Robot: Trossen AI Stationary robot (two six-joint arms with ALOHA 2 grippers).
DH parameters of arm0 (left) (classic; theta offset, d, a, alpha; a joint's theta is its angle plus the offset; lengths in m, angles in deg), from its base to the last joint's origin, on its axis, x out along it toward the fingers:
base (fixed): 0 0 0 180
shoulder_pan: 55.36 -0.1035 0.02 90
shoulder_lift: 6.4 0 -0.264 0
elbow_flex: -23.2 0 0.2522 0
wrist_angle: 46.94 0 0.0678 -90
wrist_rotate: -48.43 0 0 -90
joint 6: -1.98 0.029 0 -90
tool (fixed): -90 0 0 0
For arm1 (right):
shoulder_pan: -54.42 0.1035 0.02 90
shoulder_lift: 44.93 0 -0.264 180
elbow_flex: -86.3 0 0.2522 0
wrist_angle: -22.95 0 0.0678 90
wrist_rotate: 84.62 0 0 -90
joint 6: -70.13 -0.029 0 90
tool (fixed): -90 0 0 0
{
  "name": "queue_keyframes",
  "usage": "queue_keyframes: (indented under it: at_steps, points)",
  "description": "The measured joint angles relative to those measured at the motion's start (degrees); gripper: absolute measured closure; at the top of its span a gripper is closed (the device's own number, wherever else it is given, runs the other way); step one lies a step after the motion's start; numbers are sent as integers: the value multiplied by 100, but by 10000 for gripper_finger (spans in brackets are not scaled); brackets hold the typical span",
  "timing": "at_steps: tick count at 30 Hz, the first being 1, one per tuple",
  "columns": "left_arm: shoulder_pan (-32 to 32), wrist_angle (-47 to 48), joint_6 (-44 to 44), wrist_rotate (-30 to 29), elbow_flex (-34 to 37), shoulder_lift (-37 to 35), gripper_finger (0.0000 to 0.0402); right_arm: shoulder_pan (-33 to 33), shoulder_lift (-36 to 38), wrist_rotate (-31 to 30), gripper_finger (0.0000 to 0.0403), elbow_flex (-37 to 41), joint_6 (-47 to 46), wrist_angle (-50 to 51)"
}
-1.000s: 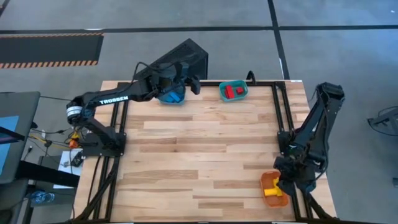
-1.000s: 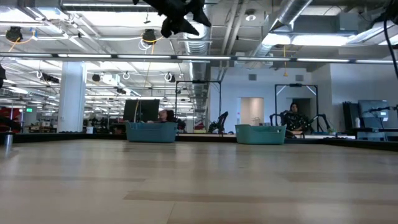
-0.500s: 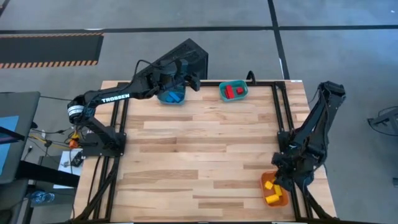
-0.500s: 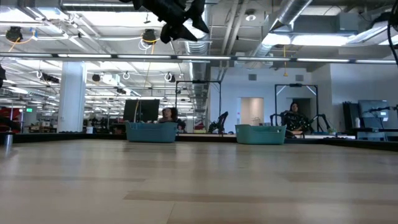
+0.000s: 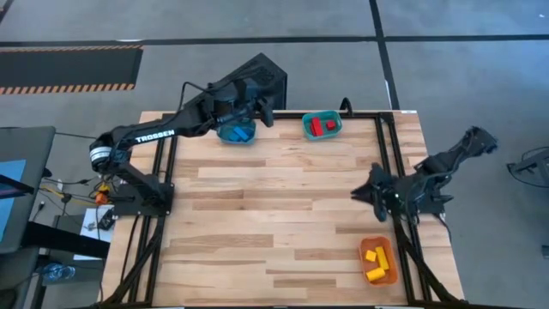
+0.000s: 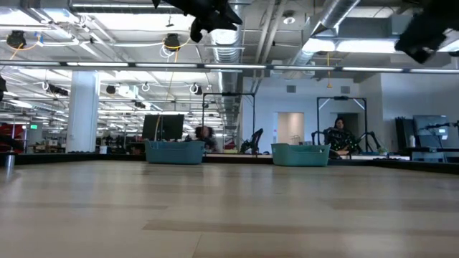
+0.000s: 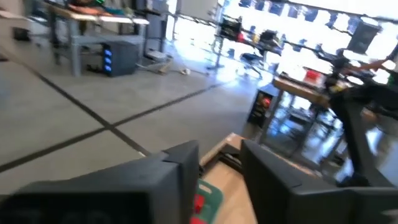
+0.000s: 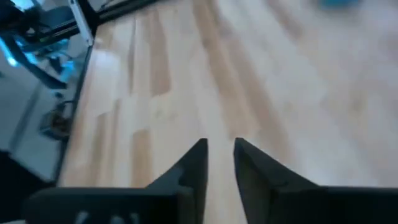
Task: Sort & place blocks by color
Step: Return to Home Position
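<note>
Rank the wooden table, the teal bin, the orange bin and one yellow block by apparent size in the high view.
Largest: wooden table.
Next: teal bin and orange bin, about alike, not ranked.
Smallest: yellow block.

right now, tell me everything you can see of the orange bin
The small orange rectangular plastic-looking bin sits upright and open-topped on the light wooden table, near its right-hand corner, low in the high view. Yellow blocks, at least two, lie inside it. Nothing besides the table and those blocks touches it.
</note>
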Motion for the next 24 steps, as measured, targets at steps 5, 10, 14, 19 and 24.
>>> queue_keyframes:
  at_steps: [5, 10, 14, 19, 24]
  points:
    - [-2, 334, 216, 322, 2, -301, 377, -916, -46, 413, 352, 2, 2272, -1040]
    - [-2, 705, 844, 316, 33, -772, 393, -1911, -568, 1265, 396, 0, 3153, -2479]
    - [-2, 1084, 1152, 327, 42, -1033, 396, -2711, -1213, 2266, 387, 4, 3740, -3848]
    - [-4, 1298, 1347, 627, 42, -1145, 400, -3577, -2012, 3759, 390, 2, 3903, -5929]
    - [-4, 1232, 1415, 1179, 44, -1142, 401, -3961, -2137, 4048, 396, 3, 3459, -6543]
